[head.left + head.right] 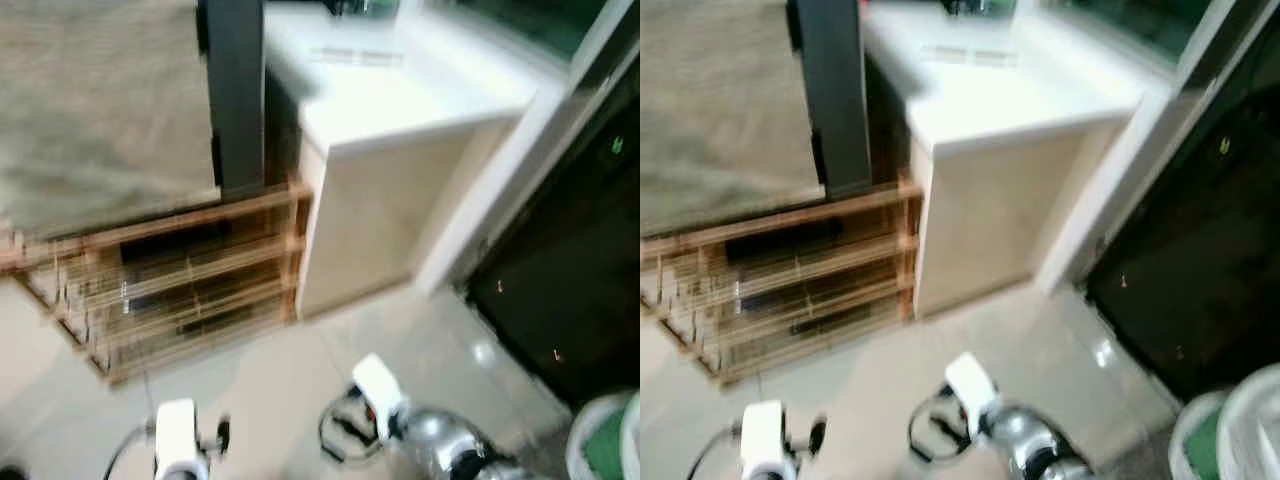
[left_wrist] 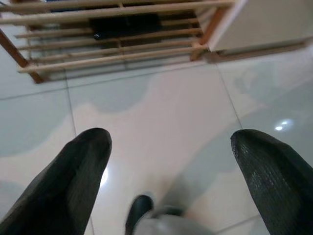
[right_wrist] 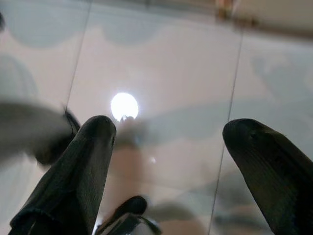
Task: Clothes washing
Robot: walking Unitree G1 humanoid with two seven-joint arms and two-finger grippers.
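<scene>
Two pincers, both mine, both hang low over the pale tiled floor (image 2: 161, 112) with their fingers spread wide and nothing between them. Left gripper (image 2: 168, 161): gap is bare tile. Right gripper (image 3: 166, 147): same, with a lamp glare on the tile just past it. I judge the arms are carried down and empty because I am walking, not handling; the head views are smeared, which fits a moving camera.

Scene ahead: a wooden slatted rack (image 1: 190, 290) stands at far left on the floor, dark items on its shelves, too blurred to name. A grey-green cloth (image 1: 100, 110) lies across the top above it. Just right of the rack, touching or nearly so, is a white counter (image 1: 400, 90) on a cream cabinet. Further right, a dark doorway (image 1: 570, 270). At the near right corner, part of a white round rim with green inside (image 1: 610, 440); a basket or tub, cannot tell which.

Task thing: no washing machine identified. The cloth on the rack is the only fabric I can see; whether it is the laundry, cannot tell.

View differences: the head views give the counter, doorway and tub; the left wrist view gives the rack's lower slats and the cabinet foot sharply. The right wrist view adds the glare spot.

Progress, judged: early, nothing collected.
</scene>
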